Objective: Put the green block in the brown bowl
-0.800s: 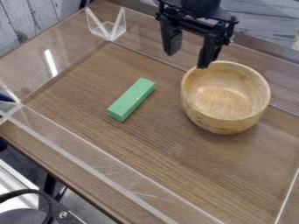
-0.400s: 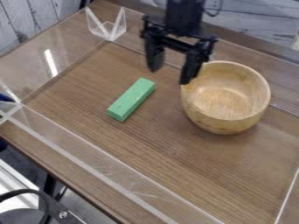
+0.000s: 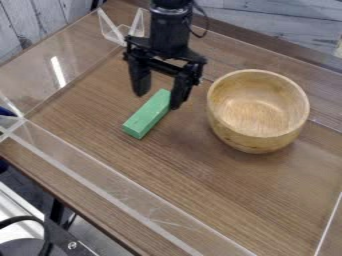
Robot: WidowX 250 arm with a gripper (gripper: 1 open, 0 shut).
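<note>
The green block [image 3: 147, 116] lies flat on the wooden table, slanted, left of the brown bowl [image 3: 258, 110]. The bowl stands upright with nothing inside it. My gripper [image 3: 159, 88] points straight down over the block's upper end, its two black fingers [image 3: 135, 82] spread wide apart. The jaws are open with nothing between them. The fingertips hang close to the block's far end; I cannot tell whether they touch it.
A low clear plastic wall [image 3: 80, 160] rims the wooden table on the left and front sides. A clear plastic corner piece [image 3: 120, 30] stands at the back left. Dark cables and a wheel [image 3: 47, 240] show below the table's front corner.
The gripper has moved left and toward the front, from beside the bowl's back rim to above the green block's far end. It stayed open. Block and bowl have not moved.
</note>
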